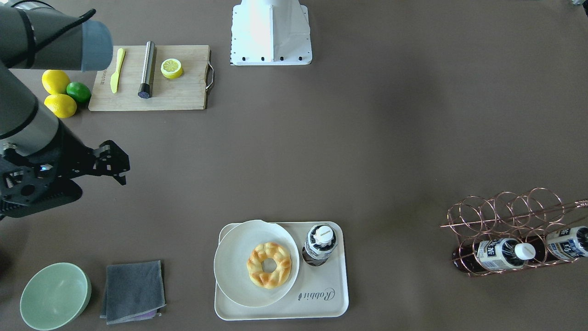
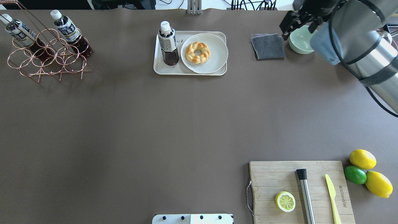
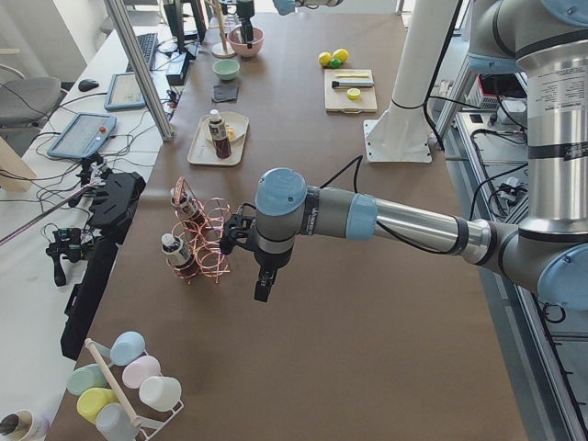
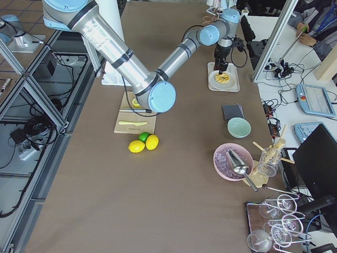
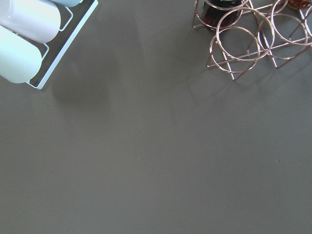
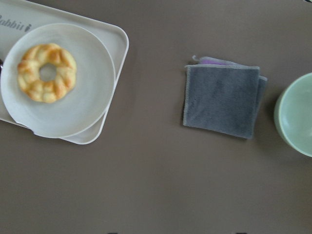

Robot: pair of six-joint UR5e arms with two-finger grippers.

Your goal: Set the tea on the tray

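Note:
The tea (image 1: 319, 243) is a small bottle of dark tea with a white cap. It stands upright on the cream tray (image 1: 321, 303), next to a white plate. It also shows in the overhead view (image 2: 168, 43) on the tray (image 2: 161, 71). My right gripper (image 1: 120, 163) is open and empty. It hangs above the table well away from the tray, near the green bowl in the overhead view (image 2: 295, 26). My left gripper (image 3: 262, 280) shows only in the exterior left view, beside the wire rack. I cannot tell whether it is open or shut.
A white plate (image 1: 229, 266) with a doughnut (image 1: 269, 265) fills the tray's other half. A copper wire rack (image 1: 505, 220) holds two more tea bottles. A grey cloth (image 1: 133, 290), a green bowl (image 1: 55, 295), a cutting board (image 1: 183, 92), lemons and a lime (image 1: 78, 91) lie around.

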